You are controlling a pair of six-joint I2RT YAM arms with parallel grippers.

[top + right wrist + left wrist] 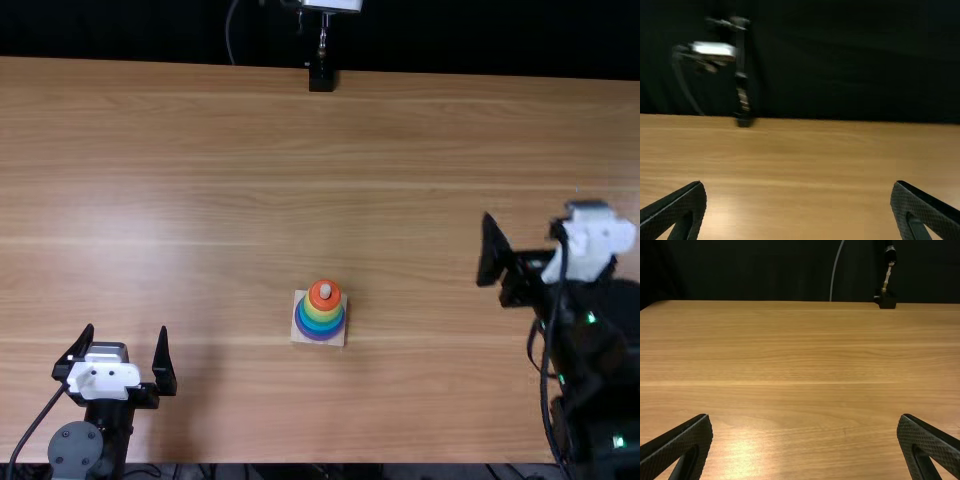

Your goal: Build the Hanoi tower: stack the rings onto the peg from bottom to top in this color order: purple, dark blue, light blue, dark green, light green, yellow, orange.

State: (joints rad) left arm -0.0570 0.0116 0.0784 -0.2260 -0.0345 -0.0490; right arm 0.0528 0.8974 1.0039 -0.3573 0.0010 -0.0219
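1. Nearest, the left gripper (127, 328) has its fingers spread wide, with nothing between them
2. A little farther in, at the right side, the right gripper (799, 182) also has its fingers wide apart and carries nothing
3. Between the arms, the ring tower (320, 320) is on its square wooden base (298, 337), purple ring (320, 336) lowest, orange ring (318, 303) on top around the tip of the peg (325, 290). Yellow, green and blue bands lie between; I can't separate every shade, so the middle order is not certain
4. The stacking looks finished. The likeliest trouble is an arm swinging low across the middle and knocking the base, or a needless touch-up grip lifting the upper rings off. A swap of the two greens could also pass unnoticed from above
5. Beneath it all, the table (180, 150) is light brown with grain running crosswise and a soft glare on its left part
6. At the far edge stands a black clamp foot (321, 78), a cable (229, 40) hanging beside it, against a black backdrop (120, 30)
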